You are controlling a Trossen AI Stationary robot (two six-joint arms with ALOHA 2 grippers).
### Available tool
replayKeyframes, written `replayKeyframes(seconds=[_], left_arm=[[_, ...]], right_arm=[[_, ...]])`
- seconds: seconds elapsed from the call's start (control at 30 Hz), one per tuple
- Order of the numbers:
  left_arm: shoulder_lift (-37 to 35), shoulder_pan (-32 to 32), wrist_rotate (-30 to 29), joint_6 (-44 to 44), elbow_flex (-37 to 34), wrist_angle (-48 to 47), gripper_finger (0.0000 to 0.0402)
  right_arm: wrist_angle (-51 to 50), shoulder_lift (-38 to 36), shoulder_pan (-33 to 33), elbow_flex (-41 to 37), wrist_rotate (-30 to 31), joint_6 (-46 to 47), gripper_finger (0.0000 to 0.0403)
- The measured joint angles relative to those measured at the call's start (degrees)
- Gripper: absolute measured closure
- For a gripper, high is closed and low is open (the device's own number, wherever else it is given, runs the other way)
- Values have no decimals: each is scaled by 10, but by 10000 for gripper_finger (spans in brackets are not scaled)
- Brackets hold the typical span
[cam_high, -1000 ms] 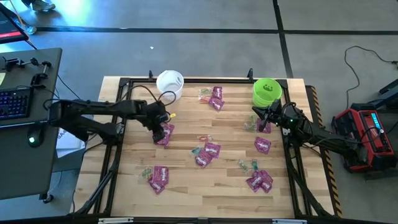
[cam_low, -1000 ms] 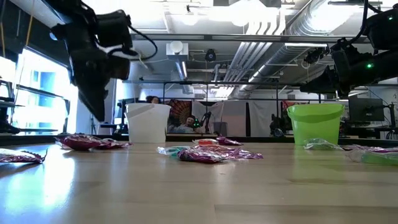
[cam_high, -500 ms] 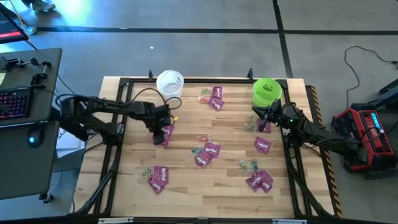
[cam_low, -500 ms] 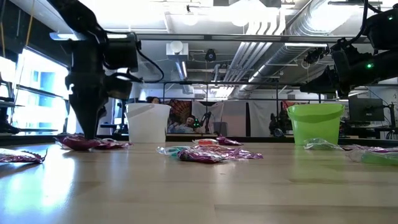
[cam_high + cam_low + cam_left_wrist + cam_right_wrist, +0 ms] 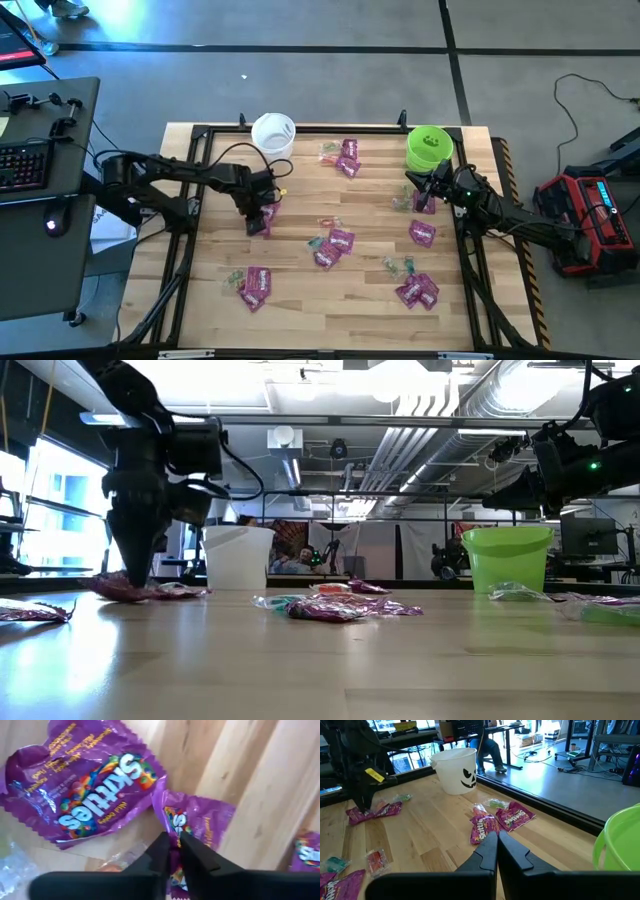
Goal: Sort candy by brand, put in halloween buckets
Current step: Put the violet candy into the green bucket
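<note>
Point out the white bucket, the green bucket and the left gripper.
white bucket (image 5: 273,131), high view, on its rim.
green bucket (image 5: 428,150), high view, on its wall.
left gripper (image 5: 257,214), high view, at its fingertips.

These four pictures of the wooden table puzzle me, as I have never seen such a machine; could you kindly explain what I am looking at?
It is a robot with two dark arms, each ending in a two-finger pincer. One camera looks straight down on the table, one looks level across it, and one sits on each wrist.

Scattered on the wood are purple Skittles packets and smaller clear-wrapped sweets. At the far edge stand a white bucket with a jack-o'-lantern face and a lime green bucket.

The left pincer is down on the table, its fingers pinched on a Skittles packet that lies beside another, larger-looking one. The packet is not lifted yet.

The right pincer is shut, holds nothing that shows, and waits beside the green bucket.
</note>
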Motion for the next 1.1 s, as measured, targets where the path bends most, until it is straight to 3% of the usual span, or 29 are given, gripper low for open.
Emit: replayKeyframes(seconds=[0.57,0.73,1.1], left_arm=[[-112,0,146,-147,0,17,401],[-149,0,152,-189,0,29,401],[-183,1,143,-293,0,154,401]], right_arm=[[0,0,0,0,0,0,402],[1,0,0,0,0,2,402],[81,1,0,0,11,179,402]])
